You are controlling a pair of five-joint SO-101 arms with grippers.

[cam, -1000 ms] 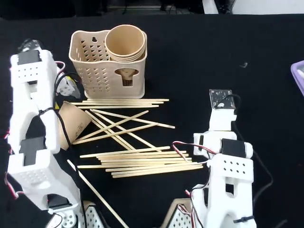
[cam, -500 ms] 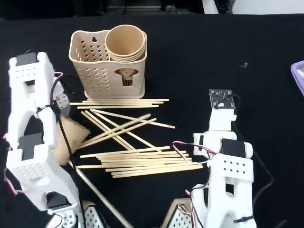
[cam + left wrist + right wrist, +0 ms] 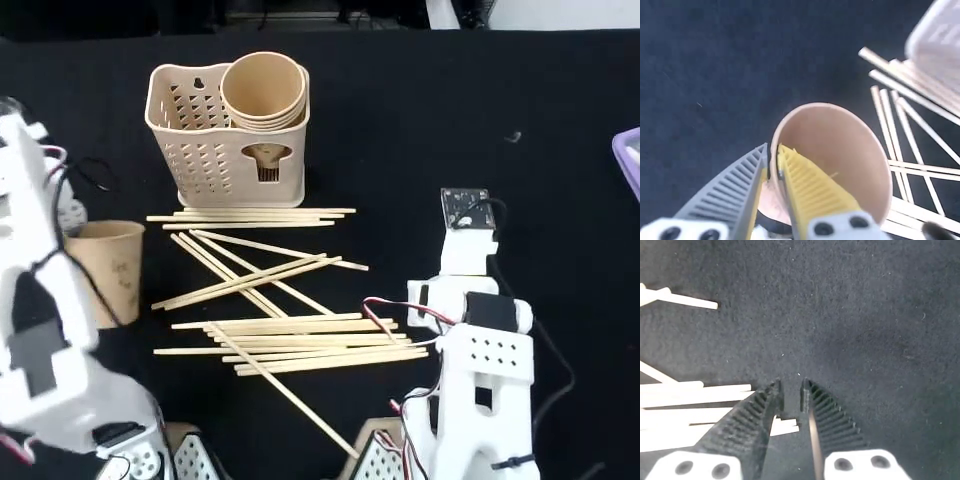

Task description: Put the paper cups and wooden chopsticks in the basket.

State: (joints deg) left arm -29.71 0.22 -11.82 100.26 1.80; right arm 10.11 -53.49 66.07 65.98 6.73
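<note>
The left pincer (image 3: 772,150) is clamped on the rim of a paper cup (image 3: 840,150), with one jaw inside the wall and one outside. Dark bench (image 3: 715,60) cloth lies open on its outer side. Just past the cup's far edge the loose wooden chopsticks (image 3: 900,130) fan out, and beyond them stands the basket (image 3: 215,165) with stacked cups (image 3: 263,90) in it. The right pincer (image 3: 790,385) hangs with its jaws a narrow slit apart and grips nothing; chopstick ends lie just beside one jaw, and black cloth stretches ahead.
</note>
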